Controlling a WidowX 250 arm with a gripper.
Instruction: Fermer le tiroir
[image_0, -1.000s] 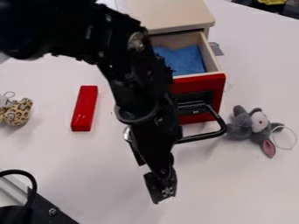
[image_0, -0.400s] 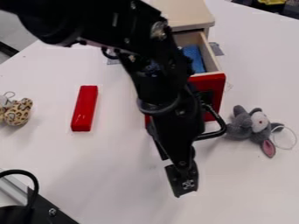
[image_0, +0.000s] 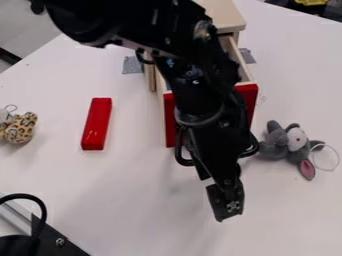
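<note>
Jaws: hanging low in front of the drawer, tips angled down over the table. Cannot tell whether spread or together; nothing seen in them. Gripper (image_0: 226, 200) lies nearer the camera than the handle (image_0: 182, 154), whose loop shows on both sides of it, middle hidden. Contact there: can't tell.

Behind that, the red front (image_0: 170, 120) of the drawer (image_0: 245, 72), mostly covered by the arm (image_0: 200, 100). Drawer stands well out from its cabinet (image_0: 224, 17). Closing not done.

Step in hand, my reading: lining up ahead of the push. Next move wants the gripper brought back against the front, near its middle, then a straight, even shove toward the cabinet until flush. Off-centre, the drawer might bind or the cabinet twist; the handle could also snag the gripper.

Farther out: grey plush (image_0: 287, 142) just right of the handle in view, red block (image_0: 97, 124) left, spotted toy (image_0: 19, 127) at the far left edge. All on the table (image_0: 120, 200).
</note>
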